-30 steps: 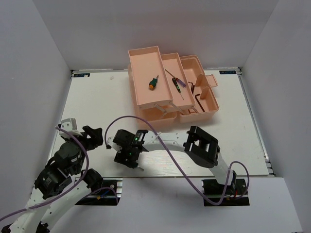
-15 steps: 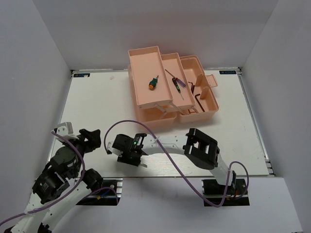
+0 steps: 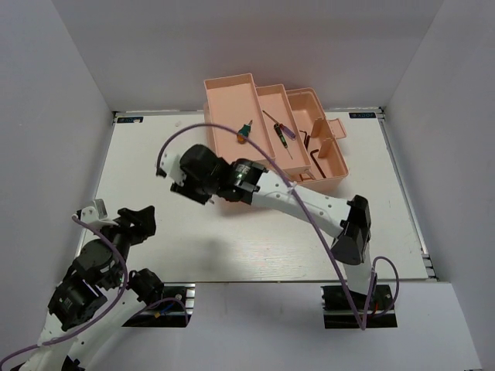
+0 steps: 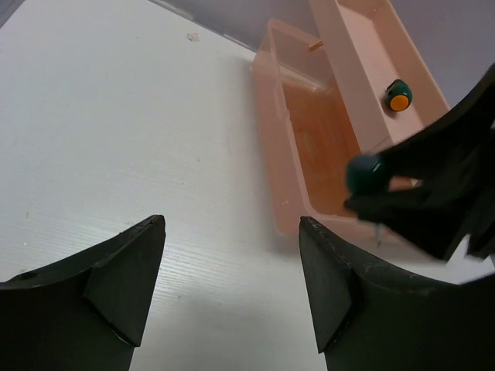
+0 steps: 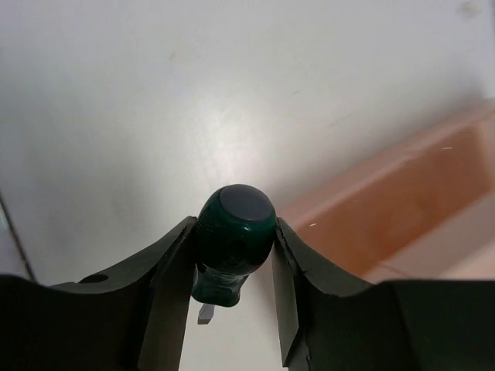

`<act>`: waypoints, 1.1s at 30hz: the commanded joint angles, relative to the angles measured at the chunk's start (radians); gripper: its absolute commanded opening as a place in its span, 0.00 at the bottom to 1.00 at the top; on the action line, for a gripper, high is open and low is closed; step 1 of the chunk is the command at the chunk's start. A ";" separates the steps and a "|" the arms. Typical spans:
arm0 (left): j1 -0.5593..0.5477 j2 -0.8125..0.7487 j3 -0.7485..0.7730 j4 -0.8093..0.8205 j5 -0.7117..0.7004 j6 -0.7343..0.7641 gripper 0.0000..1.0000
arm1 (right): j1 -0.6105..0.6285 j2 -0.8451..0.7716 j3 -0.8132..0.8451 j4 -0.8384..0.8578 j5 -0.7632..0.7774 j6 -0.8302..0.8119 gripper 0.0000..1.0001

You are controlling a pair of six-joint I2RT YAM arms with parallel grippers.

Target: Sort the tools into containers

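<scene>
Right arm's swung up from the bottom middle of the overhead view to mid-frame. The right gripper (image 5: 232,255) now sits just left of the pink toolbox (image 3: 229,104), pinching a stubby green screwdriver (image 5: 234,224) by its handle above the white table (image 3: 155,154). The left gripper (image 4: 230,232) has stayed at the lower left, fingers spread with nothing between them. A second stubby screwdriver (image 3: 245,131) lies in the toolbox's left tray.

White table (image 3: 155,154) w/ plain grey walls (image 3: 309,46)
</scene>
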 commanded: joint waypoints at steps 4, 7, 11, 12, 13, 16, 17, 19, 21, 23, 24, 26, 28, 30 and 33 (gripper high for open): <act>0.002 0.015 -0.012 -0.034 -0.006 -0.007 0.80 | -0.073 -0.051 0.135 0.110 0.103 0.011 0.00; 0.002 0.026 -0.012 -0.034 -0.006 -0.007 0.80 | -0.101 -0.050 0.161 0.155 0.175 0.004 0.00; 0.002 0.035 -0.012 -0.034 -0.006 -0.007 0.80 | -0.147 -0.042 0.170 0.247 0.298 -0.041 0.00; 0.002 0.035 -0.021 -0.034 -0.006 -0.007 0.80 | -0.173 -0.040 0.161 0.280 0.325 -0.061 0.00; 0.002 0.035 -0.021 -0.034 -0.006 -0.007 0.80 | -0.181 -0.036 0.154 0.297 0.354 -0.084 0.00; 0.002 0.035 -0.021 -0.023 0.003 0.002 0.80 | -0.224 -0.033 0.092 0.395 0.385 -0.140 0.00; 0.002 0.035 -0.021 -0.023 0.014 0.002 0.80 | -0.239 -0.034 0.071 0.412 0.385 -0.150 0.00; 0.002 0.035 -0.021 -0.023 0.014 0.002 0.80 | -0.267 -0.034 0.048 0.413 0.373 -0.151 0.00; 0.002 0.045 -0.021 -0.014 0.023 0.011 0.80 | -0.279 -0.030 0.035 0.387 0.333 -0.138 0.04; 0.002 0.054 -0.031 -0.014 0.032 0.020 0.80 | -0.290 -0.040 0.029 0.340 0.270 -0.112 0.61; 0.002 0.063 -0.031 -0.005 0.032 0.020 0.80 | -0.296 -0.048 0.022 0.331 0.263 -0.105 0.73; 0.002 0.074 -0.031 -0.005 0.043 0.029 0.80 | -0.304 -0.073 0.014 0.312 0.203 -0.089 0.85; 0.002 0.084 -0.031 -0.005 0.052 0.029 0.80 | -0.313 -0.097 0.032 0.272 0.148 -0.067 0.88; 0.002 0.084 -0.031 0.004 0.052 0.039 0.80 | -0.328 -0.109 0.055 0.217 0.061 -0.041 0.88; 0.002 0.084 -0.031 0.004 0.052 0.039 0.80 | -0.365 -0.154 0.081 0.107 -0.206 -0.027 0.80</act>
